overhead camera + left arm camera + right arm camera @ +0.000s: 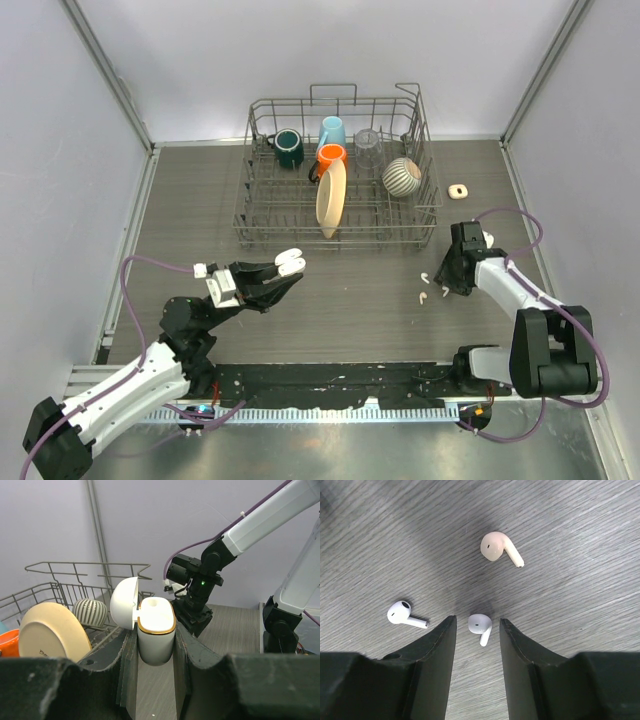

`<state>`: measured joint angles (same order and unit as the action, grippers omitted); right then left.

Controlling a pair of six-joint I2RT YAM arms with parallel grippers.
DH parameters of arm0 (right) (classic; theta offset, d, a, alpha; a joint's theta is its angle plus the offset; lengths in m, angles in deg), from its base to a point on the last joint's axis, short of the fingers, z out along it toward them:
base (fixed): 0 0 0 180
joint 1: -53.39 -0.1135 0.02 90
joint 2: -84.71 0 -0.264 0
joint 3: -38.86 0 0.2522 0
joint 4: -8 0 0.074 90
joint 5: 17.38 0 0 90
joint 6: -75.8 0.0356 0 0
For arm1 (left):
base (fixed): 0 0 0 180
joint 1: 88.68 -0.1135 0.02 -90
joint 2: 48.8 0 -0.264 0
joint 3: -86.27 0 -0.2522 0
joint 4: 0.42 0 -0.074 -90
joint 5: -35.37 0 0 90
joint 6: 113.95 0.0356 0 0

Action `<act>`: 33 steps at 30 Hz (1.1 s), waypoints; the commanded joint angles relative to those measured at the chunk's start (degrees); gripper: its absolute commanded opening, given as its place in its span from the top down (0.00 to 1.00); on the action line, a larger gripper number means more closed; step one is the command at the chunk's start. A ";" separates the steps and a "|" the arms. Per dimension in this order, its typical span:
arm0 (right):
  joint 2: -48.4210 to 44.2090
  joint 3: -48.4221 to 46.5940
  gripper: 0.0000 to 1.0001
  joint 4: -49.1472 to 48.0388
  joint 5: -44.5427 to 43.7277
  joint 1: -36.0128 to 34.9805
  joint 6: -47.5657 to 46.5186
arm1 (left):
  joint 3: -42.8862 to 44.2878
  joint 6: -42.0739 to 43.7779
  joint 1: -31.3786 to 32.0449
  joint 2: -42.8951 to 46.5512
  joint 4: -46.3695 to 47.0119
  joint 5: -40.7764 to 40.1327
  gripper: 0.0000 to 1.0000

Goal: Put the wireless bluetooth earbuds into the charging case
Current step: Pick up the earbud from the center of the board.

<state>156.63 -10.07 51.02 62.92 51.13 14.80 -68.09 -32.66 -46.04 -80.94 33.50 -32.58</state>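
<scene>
My left gripper [155, 636] is shut on the white charging case [156, 640], which is held above the table with its lid [124, 603] flipped open; the case [290, 263] shows at centre left from above. Two white earbuds and a cream-pink one lie on the table at the right [425, 276], [422, 296], [445, 291]. My right gripper [477, 620] is low over them and open. One earbud [480, 625] lies between its fingers, with a gap on each side. A second earbud [400, 613] lies left of the fingers and a third [495, 547] lies beyond them.
A wire dish rack [338, 235] stands at the back with a dark green mug [290, 148], a blue mug [332, 131], an orange mug [331, 155], a cream plate [331, 198] and a striped bowl [402, 177]. A small cream object [458, 191] lies right of the rack.
</scene>
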 commanded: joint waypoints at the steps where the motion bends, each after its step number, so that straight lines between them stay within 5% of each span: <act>1: 0.76 -2.44 0.55 0.62 0.20 -0.37 -0.69 | 2.27 0.62 0.08 0.15 1.54 -0.51 1.00; 21: 2.87 -2.88 0.71 0.72 -0.24 -0.46 -0.17 | 2.18 0.89 0.08 0.32 1.45 -0.77 1.00; 33: -1.17 1.43 0.75 -2.36 -2.52 -2.48 9.15 | 2.27 0.97 0.08 1.11 0.75 -1.30 1.00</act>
<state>157.99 -9.86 50.30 63.08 49.97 19.58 -68.09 -32.48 -46.04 -80.74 33.43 -32.85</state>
